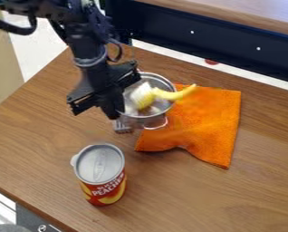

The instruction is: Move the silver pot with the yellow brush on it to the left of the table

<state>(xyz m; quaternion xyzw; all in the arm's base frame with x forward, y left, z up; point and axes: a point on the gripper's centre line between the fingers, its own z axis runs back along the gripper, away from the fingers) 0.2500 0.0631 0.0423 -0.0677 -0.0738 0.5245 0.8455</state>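
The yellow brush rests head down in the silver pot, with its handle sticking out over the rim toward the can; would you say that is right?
Not quite. The yellow brush does rest head down in the silver pot, but the camera view shows its handle sticking out over the rim toward the orange cloth.

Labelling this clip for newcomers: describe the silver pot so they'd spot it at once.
On the wooden table, find the orange cloth. The silver pot is by its left side in the picture, next to the black hand. Unlike the upright can nearer the camera, it is open-topped, with a yellow brush inside, handle poking past the rim.
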